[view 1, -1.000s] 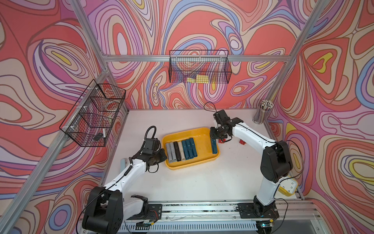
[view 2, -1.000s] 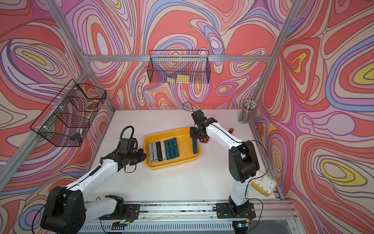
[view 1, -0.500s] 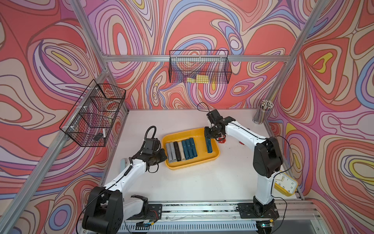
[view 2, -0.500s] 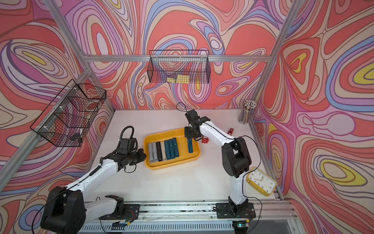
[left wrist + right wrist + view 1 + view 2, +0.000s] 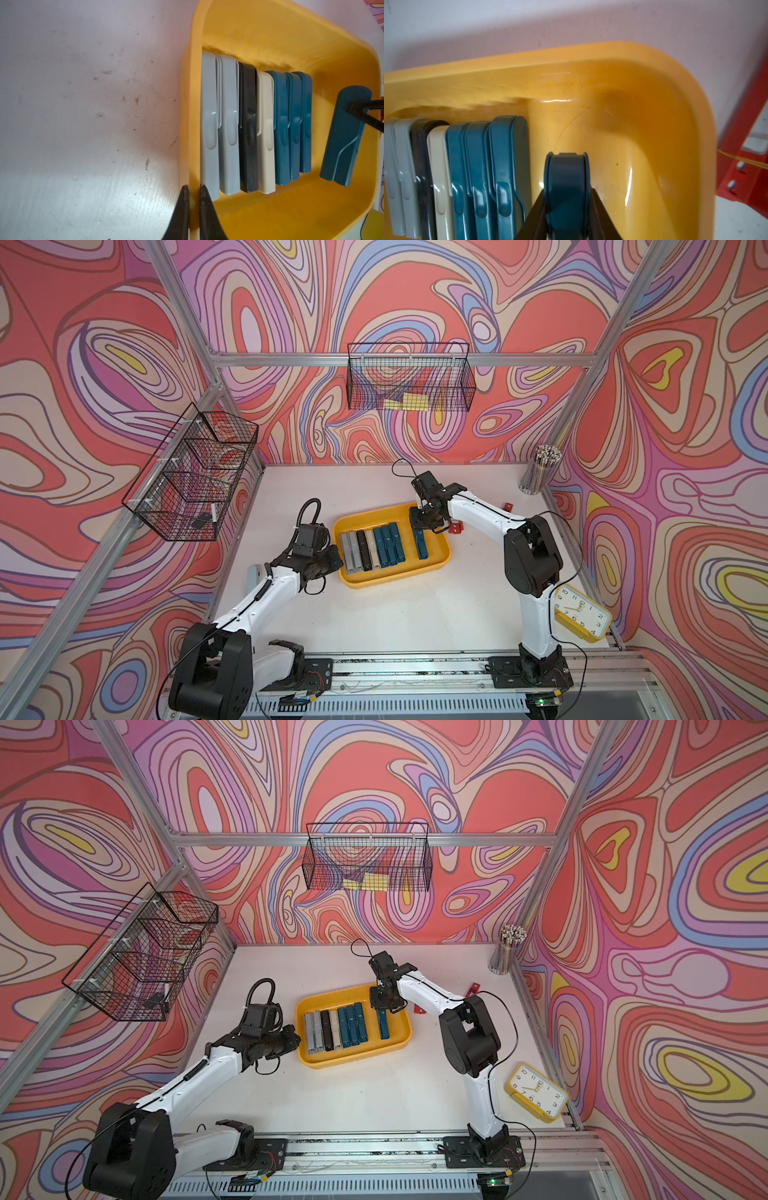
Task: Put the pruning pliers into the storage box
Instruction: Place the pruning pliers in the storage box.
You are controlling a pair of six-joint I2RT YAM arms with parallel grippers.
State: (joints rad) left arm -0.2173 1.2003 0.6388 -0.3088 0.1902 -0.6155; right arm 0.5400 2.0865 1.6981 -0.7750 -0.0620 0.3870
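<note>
The yellow storage box (image 5: 434, 568) (image 5: 400, 1045) lies mid-table. Several pruning pliers (image 5: 372, 547) (image 5: 247, 128) lie side by side in its left part: grey, black, beige and teal. My right gripper (image 5: 566, 193) (image 5: 420, 526) is shut on another teal pruning pliers (image 5: 566, 176) (image 5: 421, 544) (image 5: 345, 137), which sits inside the box to the right of the row and apart from it. My left gripper (image 5: 193, 188) (image 5: 335, 562) is shut on the box's left rim (image 5: 188, 116), one finger on each side of the wall. Red pruning pliers (image 5: 457, 528) (image 5: 747, 162) lie on the table just right of the box.
Another red bar (image 5: 507, 506) lies farther right on the table. A cup of white-tipped sticks (image 5: 538, 472) stands at the back right corner. A yellow clock (image 5: 582, 614) lies beside the right arm's base. Black wire baskets hang on the back wall (image 5: 409, 383) and left wall (image 5: 191, 485).
My right gripper has carried the teal pruning pliers leftward, from the box's right edge to its inside. The left arm and the box have stayed still.
</note>
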